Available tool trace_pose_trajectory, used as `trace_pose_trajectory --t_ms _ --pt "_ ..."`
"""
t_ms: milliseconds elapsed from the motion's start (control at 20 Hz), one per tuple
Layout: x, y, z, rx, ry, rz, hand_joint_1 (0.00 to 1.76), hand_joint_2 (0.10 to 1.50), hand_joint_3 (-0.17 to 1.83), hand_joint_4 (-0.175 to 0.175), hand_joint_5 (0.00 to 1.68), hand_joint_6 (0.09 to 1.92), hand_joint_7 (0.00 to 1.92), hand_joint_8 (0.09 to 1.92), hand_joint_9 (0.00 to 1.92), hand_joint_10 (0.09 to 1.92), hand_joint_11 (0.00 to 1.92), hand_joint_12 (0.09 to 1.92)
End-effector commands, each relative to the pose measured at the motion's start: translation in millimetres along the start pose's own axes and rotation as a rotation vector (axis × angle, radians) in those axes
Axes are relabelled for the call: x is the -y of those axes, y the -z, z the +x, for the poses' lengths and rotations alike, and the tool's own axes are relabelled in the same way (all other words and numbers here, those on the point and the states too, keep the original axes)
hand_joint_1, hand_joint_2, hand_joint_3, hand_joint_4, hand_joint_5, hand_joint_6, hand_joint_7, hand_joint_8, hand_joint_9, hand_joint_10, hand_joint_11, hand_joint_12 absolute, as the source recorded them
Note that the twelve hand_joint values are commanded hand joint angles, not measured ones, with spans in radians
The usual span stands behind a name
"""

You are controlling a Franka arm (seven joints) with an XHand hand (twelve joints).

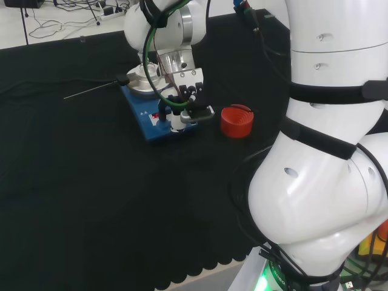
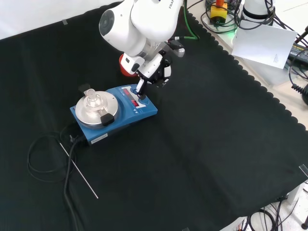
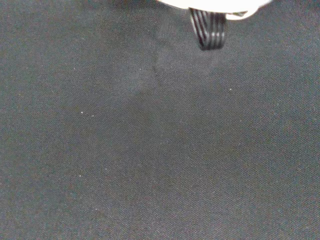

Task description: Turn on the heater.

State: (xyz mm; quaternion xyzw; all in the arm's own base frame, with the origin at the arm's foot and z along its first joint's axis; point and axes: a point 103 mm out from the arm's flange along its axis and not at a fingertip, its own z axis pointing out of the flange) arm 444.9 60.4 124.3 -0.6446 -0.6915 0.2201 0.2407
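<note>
Hand [image 2: 153,72], one finger [image 2: 140,88] extended onto the front panel of the blue heater [image 2: 126,115] at mid-cloth and gripping nothing, should press straight down on the switch without sliding off.

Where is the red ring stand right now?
In the head view the red ring stand sits on the black cloth just right of the blue heater, beside the hand.
</note>
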Motion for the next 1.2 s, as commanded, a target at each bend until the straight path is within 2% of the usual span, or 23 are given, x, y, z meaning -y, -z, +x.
trace_pose_trajectory --t_ms 50,700,1200 --pt "-1 -1 -1 -0.002 -0.003 0.002 1.42 0.74 0.95 -0.051 0.28 0.78 1.59 1.86 1.69 1.53 1.22 1.26" --pt "1 -1 -2 -0.008 -0.008 0.001 1.42 0.74 0.95 -0.052 0.30 0.80 1.59 1.86 1.69 1.53 1.22 1.26" --pt "41 38 -6 -0.033 -0.015 -0.093 1.42 0.74 0.95 -0.053 0.30 0.81 1.59 1.85 1.69 1.52 1.22 1.26"
